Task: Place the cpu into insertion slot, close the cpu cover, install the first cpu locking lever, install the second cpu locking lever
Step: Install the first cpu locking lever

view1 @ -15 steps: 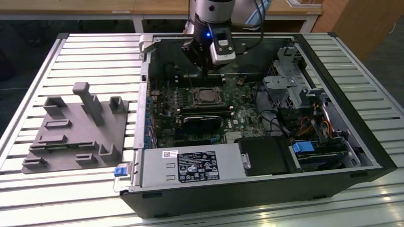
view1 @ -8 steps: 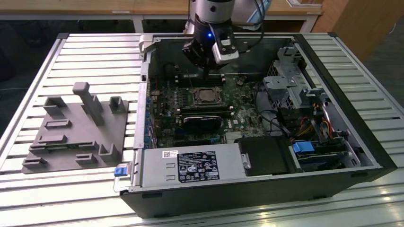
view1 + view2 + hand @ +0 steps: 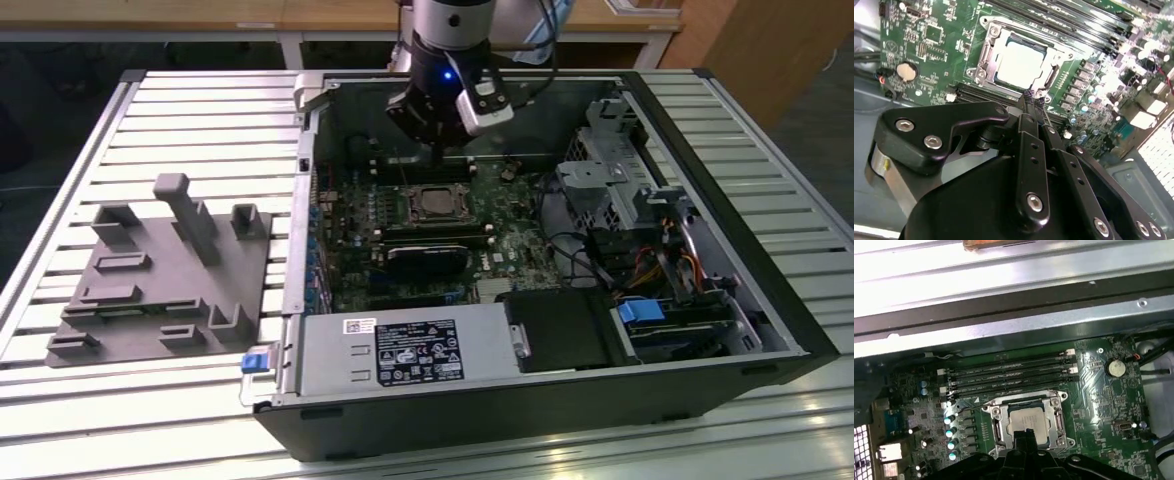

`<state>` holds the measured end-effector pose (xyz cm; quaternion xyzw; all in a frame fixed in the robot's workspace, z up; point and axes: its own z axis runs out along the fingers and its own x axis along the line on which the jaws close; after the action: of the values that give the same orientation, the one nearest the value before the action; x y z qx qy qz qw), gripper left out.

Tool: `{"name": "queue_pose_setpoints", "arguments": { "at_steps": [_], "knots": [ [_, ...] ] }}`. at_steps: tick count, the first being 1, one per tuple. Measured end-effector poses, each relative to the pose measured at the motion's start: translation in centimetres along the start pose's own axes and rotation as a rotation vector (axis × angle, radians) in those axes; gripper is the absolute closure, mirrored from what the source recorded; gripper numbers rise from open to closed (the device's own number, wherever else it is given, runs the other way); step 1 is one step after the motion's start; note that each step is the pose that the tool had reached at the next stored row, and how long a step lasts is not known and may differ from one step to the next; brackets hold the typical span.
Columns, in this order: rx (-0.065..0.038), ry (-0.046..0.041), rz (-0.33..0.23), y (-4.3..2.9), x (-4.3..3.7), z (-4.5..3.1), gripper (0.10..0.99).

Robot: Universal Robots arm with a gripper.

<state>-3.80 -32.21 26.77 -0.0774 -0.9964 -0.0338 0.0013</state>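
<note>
The cpu (image 3: 1021, 60) lies flat in the insertion slot (image 3: 1002, 80) on the green board (image 3: 934, 45); the cpu cover (image 3: 985, 56) is down around it, and the chip's shiny top shows through the window. The gripper (image 3: 1029, 96) has its two fingers pressed together, with nothing between them that I can see; its tip hangs over the slot, inside the open computer case (image 3: 747, 300).

Here is what could go wrong, I think. If the tip comes down crooked, it could scrape the chip's top or push on the thin cover and bend it; the cover looks easy to bend. If the tip slips off the smooth metal, it could bump the little parts on the board, or the long memory slots (image 3: 1009, 377) just beside the slot. The worst thing would be a chip that is not sitting quite right; a hard push could then hurt the slot under it, and I cannot see under the chip to check.
</note>
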Motion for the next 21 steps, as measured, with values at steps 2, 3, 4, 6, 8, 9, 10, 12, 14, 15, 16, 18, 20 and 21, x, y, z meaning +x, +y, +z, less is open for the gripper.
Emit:
{"name": "queue_pose_setpoints", "arguments": {
  "at_steps": [2,3,4,6,8,9,10,12,14,15,16,18,20,21],
  "knots": [
    [-0.002,-0.0025,-0.028,0.00,0.00,0.01,0.980],
    [-0.003,-0.0038,-0.042,0.00,0.00,0.02,0.980],
    [-0.004,-0.0052,-0.057,0.00,0.00,0.03,0.980],
    [-0.006,-0.0076,-0.086,0.00,0.00,0.04,0.980],
    [-0.008,-0.0088,-0.116,0.00,0.00,0.05,0.980],
    [-0.009,-0.0092,-0.131,0.00,0.00,0.05,0.980],
    [-0.009,-0.0097,-0.146,0.00,0.00,0.06,0.980],
    [-0.010,-0.0109,-0.178,0.00,0.00,0.07,0.980],
    [-0.011,-0.0114,-0.197,-0.01,0.00,0.09,0.980],
    [-0.011,-0.0121,-0.198,-0.01,0.00,0.09,0.980],
    [-0.011,-0.0128,-0.199,-0.02,0.00,0.10,0.980],
    [-0.011,-0.0170,-0.199,-0.06,0.20,0.10,0.980],
    [-0.011,-0.0219,-0.200,-0.13,0.70,0.12,0.980],
    [-0.012,-0.0227,-0.200,-0.16,0.89,0.14,0.980]
  ]
}}
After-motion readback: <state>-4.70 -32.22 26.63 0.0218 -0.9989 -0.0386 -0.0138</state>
